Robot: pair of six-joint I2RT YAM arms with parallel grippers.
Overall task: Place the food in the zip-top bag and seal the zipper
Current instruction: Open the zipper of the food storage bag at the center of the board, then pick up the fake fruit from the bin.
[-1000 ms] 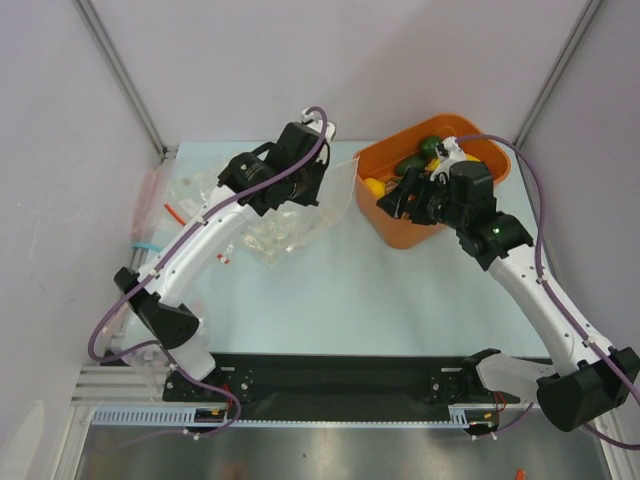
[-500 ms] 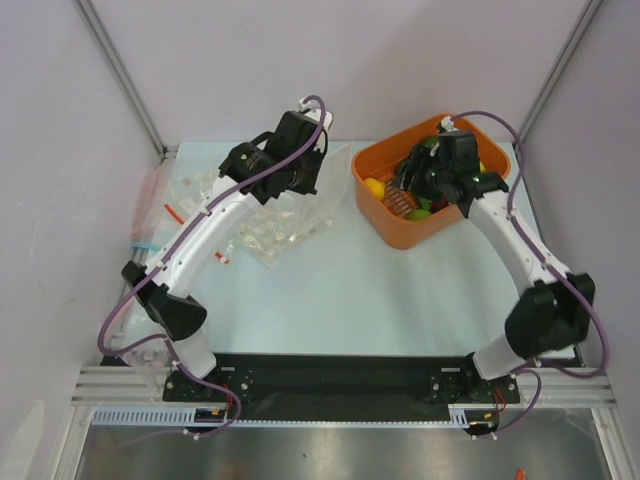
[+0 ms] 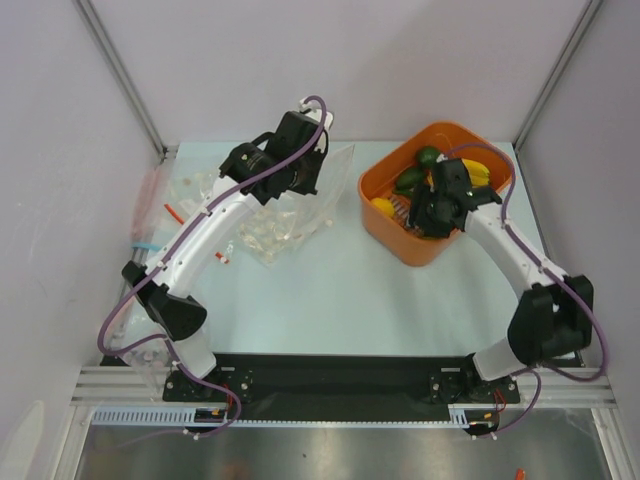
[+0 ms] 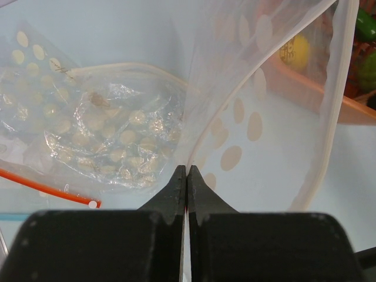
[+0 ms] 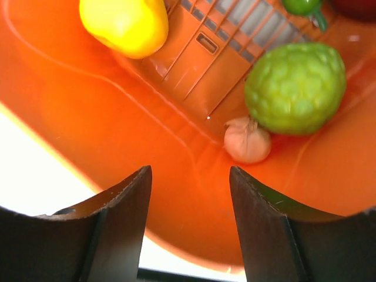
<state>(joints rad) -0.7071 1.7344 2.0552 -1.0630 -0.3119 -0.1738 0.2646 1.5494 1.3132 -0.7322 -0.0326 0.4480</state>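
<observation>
1. zip-top bag — rim pinched in closed left fingers, mouth held up open toward orange basket.
2. food — loose in basket; right fingers parted, empty, poised above for picking.

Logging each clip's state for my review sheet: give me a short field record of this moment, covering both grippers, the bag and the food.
left gripper: shut on zip-top bag edge, holding it up
right gripper: open, empty, inside orange basket
zip-top bag: mouth open, unsealed; no food visible inside
food in basket: lemon, bumpy green fruit, small pale bulb
task stage: nothing seen bagged yet
</observation>
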